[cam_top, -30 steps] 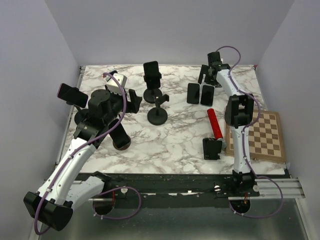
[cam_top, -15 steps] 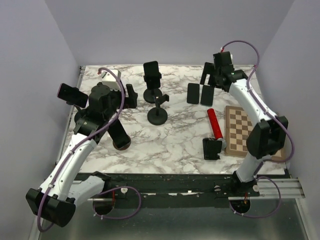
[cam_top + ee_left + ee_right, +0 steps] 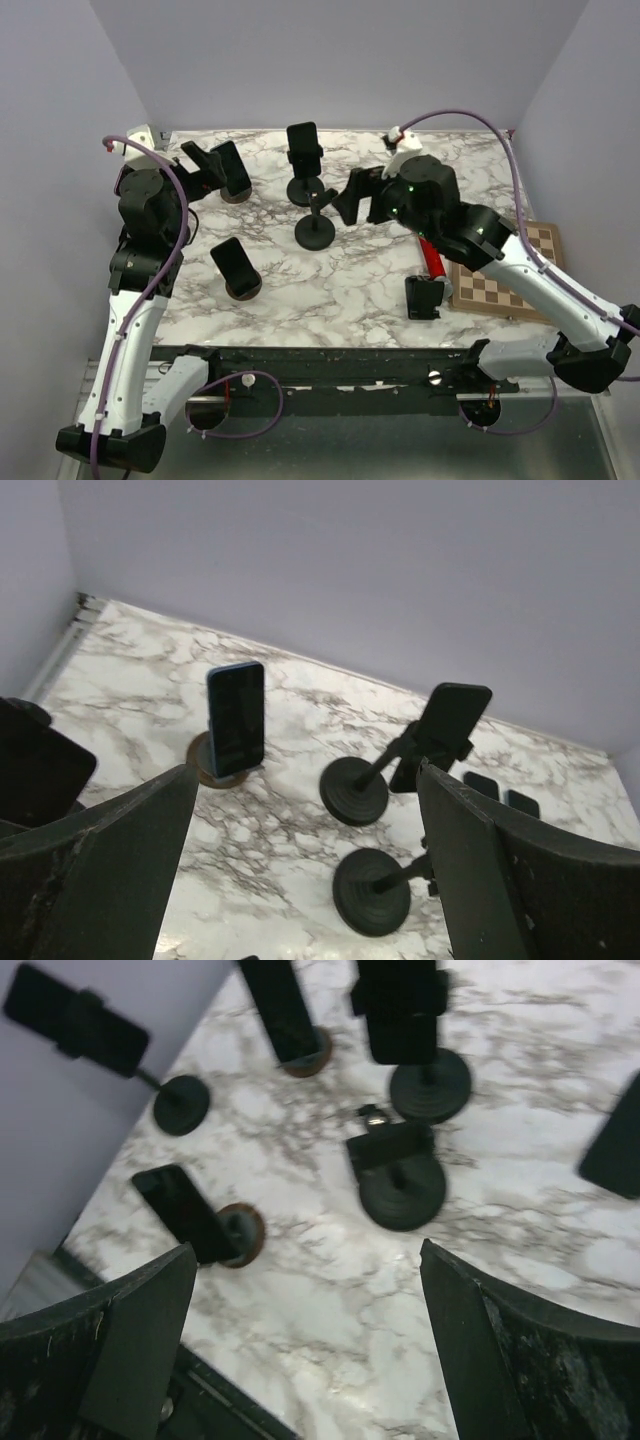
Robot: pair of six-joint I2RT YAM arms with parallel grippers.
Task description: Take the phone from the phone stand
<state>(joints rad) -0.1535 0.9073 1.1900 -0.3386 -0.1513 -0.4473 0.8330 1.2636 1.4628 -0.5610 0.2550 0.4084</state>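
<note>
Phone (image 3: 302,138) is standing in the phone stand (image 3: 304,190) at the counter's (image 3: 340,285) far middle, long axis upright, dark face toward the arms, empty stand (image 3: 315,232) crowding its near side, bare marble flanking it, left jaws and right jaws gaping wide, gripping nothing.

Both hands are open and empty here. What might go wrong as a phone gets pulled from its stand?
1. The right hand hangs beside the empty stand. Reaching past it for the clamped phone may knock that stand over.
2. The phone's stand has a thin neck on a small round base, so a one-handed pull may tip or drag it instead of freeing the phone.
</note>
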